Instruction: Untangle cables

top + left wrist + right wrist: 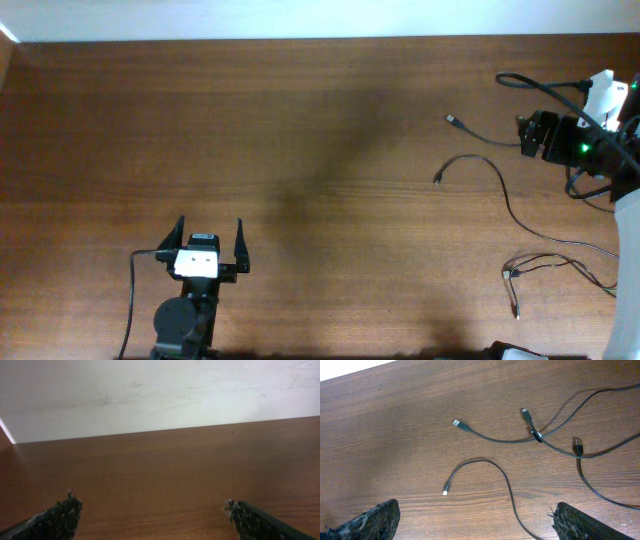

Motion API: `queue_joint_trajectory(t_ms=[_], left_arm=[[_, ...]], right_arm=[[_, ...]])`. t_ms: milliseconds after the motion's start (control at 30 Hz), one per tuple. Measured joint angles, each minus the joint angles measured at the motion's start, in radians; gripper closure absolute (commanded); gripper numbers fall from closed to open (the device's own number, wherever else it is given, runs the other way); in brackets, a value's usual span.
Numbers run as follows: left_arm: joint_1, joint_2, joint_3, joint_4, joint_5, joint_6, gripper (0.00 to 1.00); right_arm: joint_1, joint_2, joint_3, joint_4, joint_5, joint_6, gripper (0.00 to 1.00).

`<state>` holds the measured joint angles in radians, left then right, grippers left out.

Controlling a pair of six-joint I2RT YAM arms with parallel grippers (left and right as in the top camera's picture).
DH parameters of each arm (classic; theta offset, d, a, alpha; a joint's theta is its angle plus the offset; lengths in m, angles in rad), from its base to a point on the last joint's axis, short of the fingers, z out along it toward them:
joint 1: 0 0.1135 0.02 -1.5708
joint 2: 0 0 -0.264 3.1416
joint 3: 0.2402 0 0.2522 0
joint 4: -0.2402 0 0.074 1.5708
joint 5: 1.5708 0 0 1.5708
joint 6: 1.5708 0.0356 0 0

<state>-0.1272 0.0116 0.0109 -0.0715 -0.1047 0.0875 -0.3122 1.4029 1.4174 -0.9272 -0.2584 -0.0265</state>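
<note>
Brown wooden table point(300, 130), white wall point(150, 395) behind

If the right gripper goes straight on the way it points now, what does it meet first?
Most likely the curved cable with the pale plug: it lies on the table ahead of the right gripper, between its open fingers. How high the gripper stands is unclear.

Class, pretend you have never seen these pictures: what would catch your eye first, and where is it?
The cables stand out first: thin black cords crossing in a loose tangle near the right edge of the brown table, in front of the open right gripper. Next comes the left gripper, open over bare wood at the near left, well away from any cord.
</note>
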Motion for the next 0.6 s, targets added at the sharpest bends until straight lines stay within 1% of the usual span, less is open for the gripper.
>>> queue_joint_trajectory(t_ms=[167,333,600], left_arm=[[0.0,0.0,0.0,-0.002,0.022,0.003,0.01],[0.0,0.0,0.0,-0.006,0.079,-0.005,0.01],[0.0,0.0,0.0,-0.006,0.09,-0.036,0.01]], right_arm=[[0.0,0.0,0.0,0.0,0.0,0.0,0.01],[0.0,0.0,0.0,0.0,0.0,0.0,0.01],[0.0,0.0,0.0,0.0,0.0,0.0,0.01]])
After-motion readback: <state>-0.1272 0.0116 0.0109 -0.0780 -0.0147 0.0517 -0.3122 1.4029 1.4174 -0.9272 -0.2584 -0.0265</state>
